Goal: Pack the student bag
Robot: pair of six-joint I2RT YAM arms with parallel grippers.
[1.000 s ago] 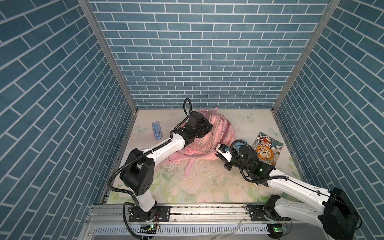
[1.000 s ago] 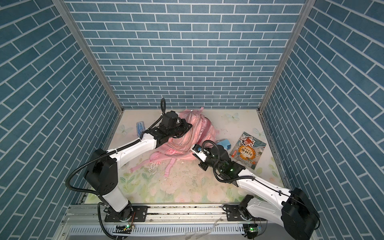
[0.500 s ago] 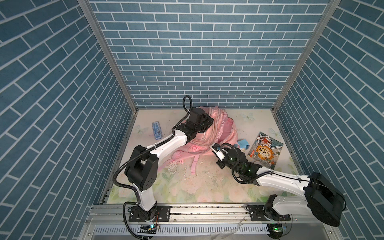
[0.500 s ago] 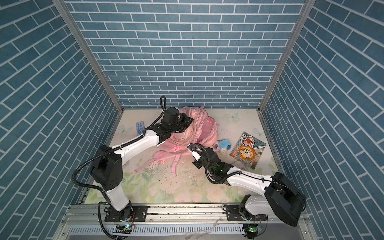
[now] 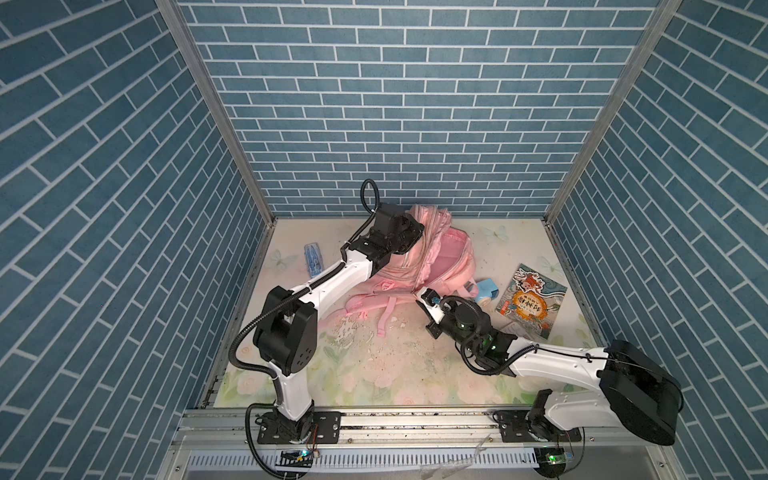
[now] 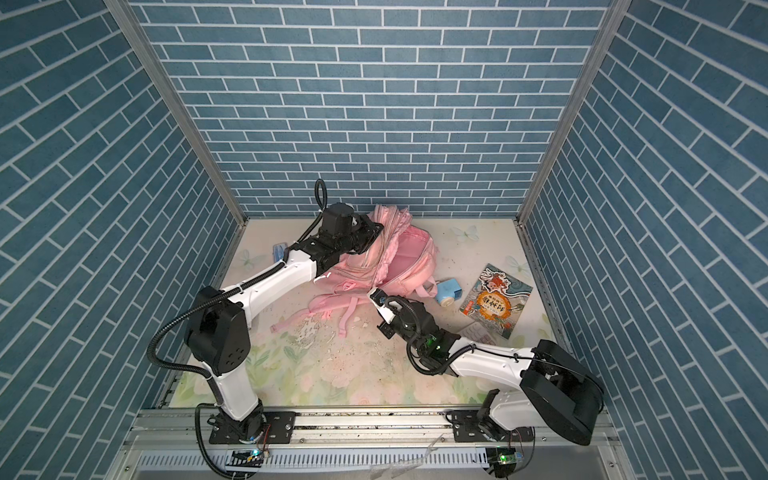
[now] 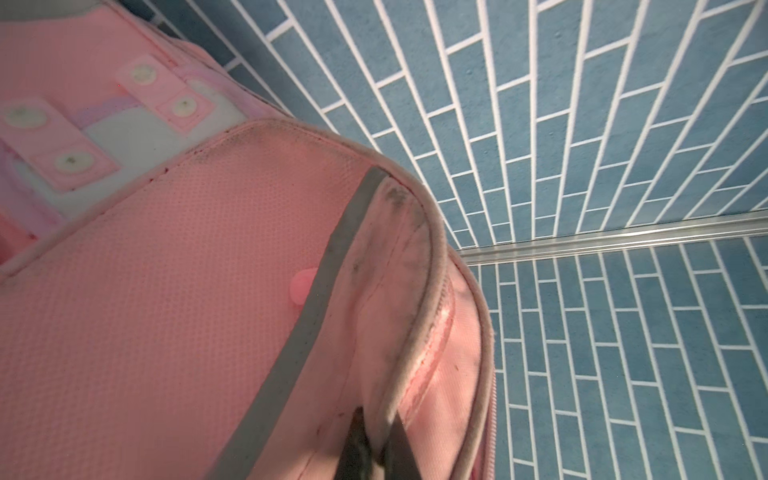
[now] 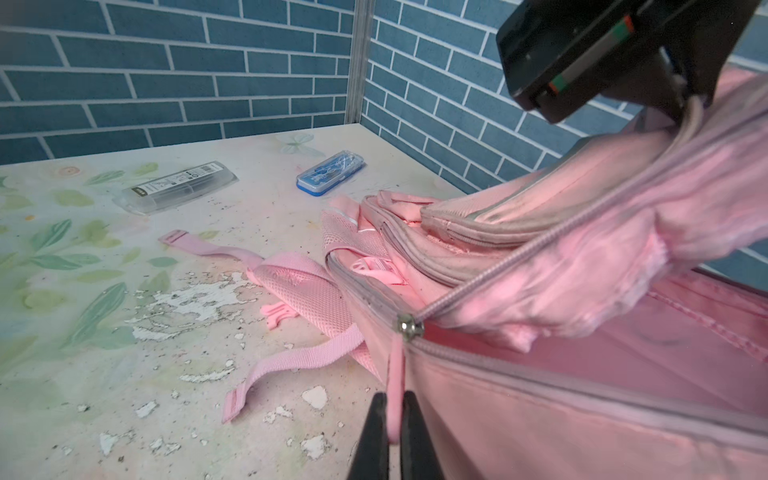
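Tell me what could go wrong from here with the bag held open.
1. The right gripper pinches only the thin zipper pull; a hard tug could slip it free.
2. The left gripper holds just a narrow fold at the rim of the student bag; if that slips, the opening may collapse.

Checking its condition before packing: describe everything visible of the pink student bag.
The student bag is soft pink fabric, grubby along its grey piping, lying on the floral table, straps splayed frontward. Its main zipper is partly open; the left hand pinches the top flap up, the right hand grips the zipper pull.
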